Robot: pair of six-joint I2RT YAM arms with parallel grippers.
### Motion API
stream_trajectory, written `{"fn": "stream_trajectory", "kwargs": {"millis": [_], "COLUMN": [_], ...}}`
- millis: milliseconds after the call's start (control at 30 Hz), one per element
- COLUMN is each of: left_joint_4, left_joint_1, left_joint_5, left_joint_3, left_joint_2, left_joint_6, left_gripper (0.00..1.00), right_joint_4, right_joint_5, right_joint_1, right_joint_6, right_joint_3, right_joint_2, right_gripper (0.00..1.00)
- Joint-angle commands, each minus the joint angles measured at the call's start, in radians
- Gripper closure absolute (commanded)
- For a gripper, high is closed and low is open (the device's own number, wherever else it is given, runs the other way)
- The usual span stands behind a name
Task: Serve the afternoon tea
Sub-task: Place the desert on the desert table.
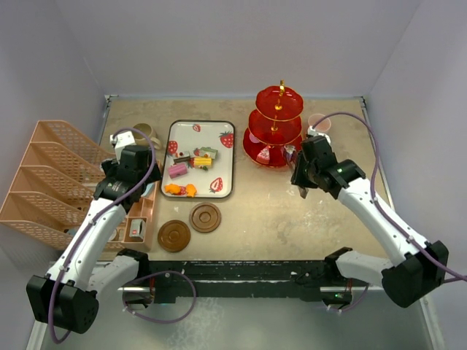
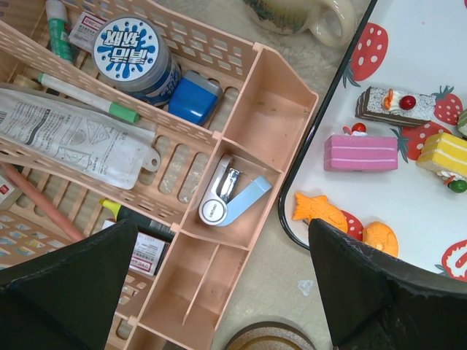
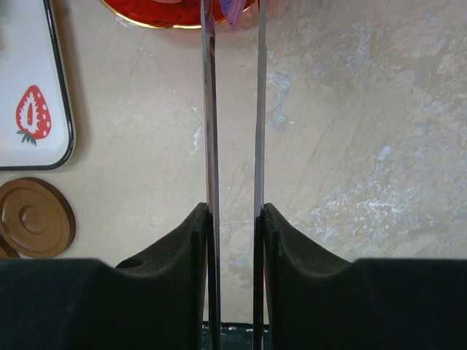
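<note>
The red three-tier stand [image 1: 276, 127] with its gold stem stands at the back right, its bottom rim [image 3: 153, 11] also in the right wrist view. My right gripper [image 1: 305, 179] [image 3: 233, 211] is shut on long metal tweezers [image 3: 209, 109], whose tips reach the stand's bottom tier, where a small purple piece [image 3: 235, 9] shows. Several toy sweets [image 1: 191, 164] lie on the strawberry tray [image 1: 204, 138], among them a pink cake [image 2: 361, 152]. Two brown coasters [image 1: 205, 217] [image 1: 174, 235] lie in front of the tray. My left gripper [image 1: 135, 186] [image 2: 222, 233] hangs open and holds nothing.
An olive-brown mug [image 1: 146, 133] stands left of the tray and a pink mug [image 1: 319, 122] right of the stand. A peach desk organiser [image 2: 241, 175] with a stapler [image 2: 230, 198], pens and a tin lies under my left gripper. A peach file rack [image 1: 44, 182] fills the left edge.
</note>
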Motion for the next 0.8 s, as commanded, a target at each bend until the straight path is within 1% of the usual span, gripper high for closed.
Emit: {"fn": "stream_trajectory", "kwargs": {"millis": [0,200,367,600,767], "left_joint_4": [0.034,0.032,0.031,0.031,0.024], "left_joint_1": [-0.007,-0.007,-0.007,-0.007,-0.007], "left_joint_5": [-0.013,-0.018,-0.017,-0.017,-0.041], "left_joint_3": [-0.003,-0.001,-0.003,-0.002,0.002], "left_joint_2": [-0.014,-0.017,-0.017,-0.012,-0.023], "left_joint_6": [0.007,0.005,0.005,0.006,0.001], "left_gripper": [0.02,0.02,0.02,0.02,0.02], "right_joint_4": [0.121,0.194,0.211,0.182,0.169], "right_joint_5": [0.0,-0.021,-0.032,-0.035,-0.006], "right_joint_1": [-0.017,-0.053,-0.065,-0.066,-0.066], "right_joint_6": [-0.037,-0.076,-0.103,-0.132,-0.148], "right_joint_3": [0.002,0.012,0.037,0.062,0.065], "right_joint_2": [0.045,0.121,0.188,0.219,0.226], "right_gripper": [0.66,0.66,0.66,0.64,0.63]}}
